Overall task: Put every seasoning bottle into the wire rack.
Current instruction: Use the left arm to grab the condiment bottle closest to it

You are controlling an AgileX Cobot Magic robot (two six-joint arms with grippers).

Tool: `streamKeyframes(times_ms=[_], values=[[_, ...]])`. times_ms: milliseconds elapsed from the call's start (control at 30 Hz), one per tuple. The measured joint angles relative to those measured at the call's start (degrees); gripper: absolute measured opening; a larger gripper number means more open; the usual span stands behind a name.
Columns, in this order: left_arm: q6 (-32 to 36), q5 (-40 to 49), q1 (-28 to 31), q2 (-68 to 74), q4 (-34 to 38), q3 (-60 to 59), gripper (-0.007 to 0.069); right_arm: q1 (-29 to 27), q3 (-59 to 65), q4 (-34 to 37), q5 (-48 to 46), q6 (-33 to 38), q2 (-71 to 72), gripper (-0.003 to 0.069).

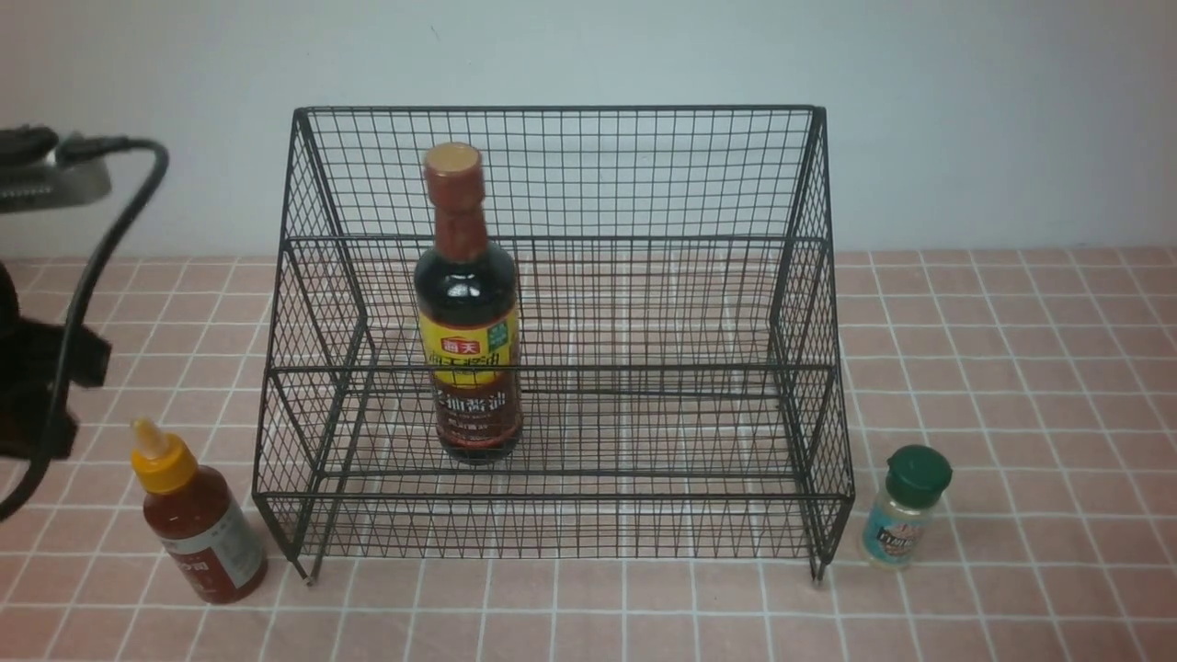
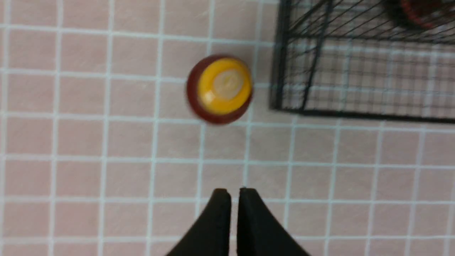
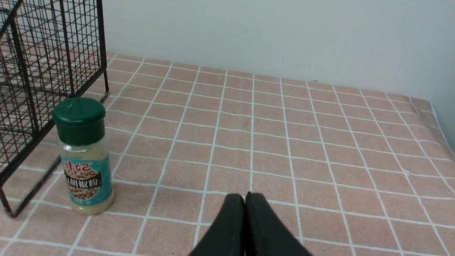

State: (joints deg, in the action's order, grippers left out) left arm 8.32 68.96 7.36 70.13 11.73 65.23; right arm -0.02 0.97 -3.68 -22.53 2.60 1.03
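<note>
Red-sauce bottle (image 1: pixel 198 529), shaker (image 1: pixel 906 506), soy-sauce bottle (image 1: pixel 467 313) in rack (image 1: pixel 690 370) — all upright

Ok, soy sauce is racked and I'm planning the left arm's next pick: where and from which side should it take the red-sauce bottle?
Probably the red-sauce bottle by its round body, below the yellow nozzle cap, which tapers too thin. It stands upright with the wire rack close on its right, so open the shut left pincer and come from the free left side.
</note>
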Motion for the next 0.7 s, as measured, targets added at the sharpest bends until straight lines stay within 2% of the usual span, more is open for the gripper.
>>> streamKeyframes(times_ms=[100, 133, 233, 433, 467, 567, 700], values=[[8.5, -2.3, 0.1, 0.3, 3.4, 0.0, 0.0022, 0.0, 0.0, 0.0, 0.0, 0.0, 0.0, -0.0014], [9.0, -2.4, 0.1, 0.3, 3.5, 0.0, 0.0023, 0.0, 0.0, 0.0, 0.0, 0.0, 0.0, -0.0014], [15.6, -5.2, 0.0, 1.2, 3.1, 0.0, 0.0075, 0.0, 0.0, 0.0, 0.0, -0.1, 0.0, -0.0014], [16.7, -7.9, -0.1, 3.8, 1.6, 0.0, 0.0227, 0.0, 0.0, 0.0, 0.0, -0.1, 0.0, -0.0014], [16.7, -8.0, -0.1, 5.0, 1.5, 0.0, 0.0286, 0.0, 0.0, 0.0, 0.0, -0.1, 0.0, -0.0014], [16.8, -8.2, -0.7, 7.1, 0.7, 0.0, 0.0378, 0.0, 0.0, 0.0, 0.0, -0.1, 0.0, -0.0014], [15.0, -9.2, -3.1, 9.7, -4.4, 0.0, 0.0435, 0.0, 0.0, 0.0, 0.0, -0.1, 0.0, -0.0014]])
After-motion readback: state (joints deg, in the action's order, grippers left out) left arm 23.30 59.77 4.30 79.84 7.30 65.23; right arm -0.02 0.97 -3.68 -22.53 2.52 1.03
